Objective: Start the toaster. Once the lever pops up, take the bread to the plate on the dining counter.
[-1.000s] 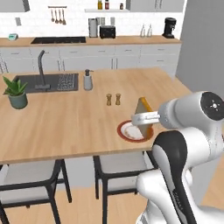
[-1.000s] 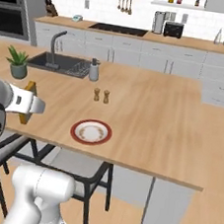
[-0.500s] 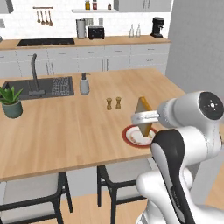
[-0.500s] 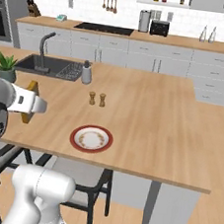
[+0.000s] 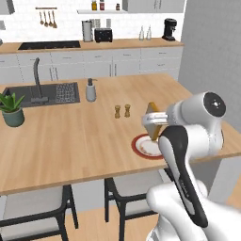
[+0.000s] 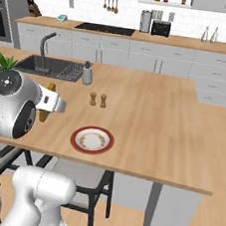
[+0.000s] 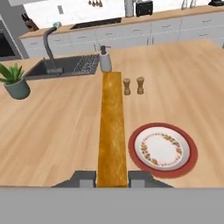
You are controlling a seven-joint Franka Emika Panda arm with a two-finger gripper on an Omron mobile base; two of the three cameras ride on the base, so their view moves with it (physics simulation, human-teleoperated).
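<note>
My gripper (image 7: 112, 178) is shut on the bread (image 7: 112, 131), a tan slice with an orange-brown crust, seen edge-on between the two fingertips (image 7: 83, 178). In the left base view the bread (image 5: 151, 118) hangs above the dining counter (image 5: 70, 136), just over the far edge of the plate (image 5: 136, 143). The red-rimmed plate (image 7: 190, 153) lies to the right of the slice in the hand view. From the right base, the plate (image 6: 76, 138) sits near the counter's front edge and the bread (image 6: 44, 116) pokes out behind my arm. The black toaster (image 5: 103, 35) stands on the far worktop.
Salt and pepper shakers (image 5: 122, 111) stand just beyond the plate. A soap dispenser (image 5: 91, 90), the inset sink with its tap (image 5: 36, 80) and a potted plant (image 5: 12, 109) lie to the left. Dark stools (image 5: 33, 212) sit under the counter's front edge. A coffee machine (image 5: 169, 29) stands on the far worktop.
The whole scene has shifted in both base views, so the base has moved along the counter. The arm has changed its pose with the bread still held; the plate now lies closer beneath the slice.
</note>
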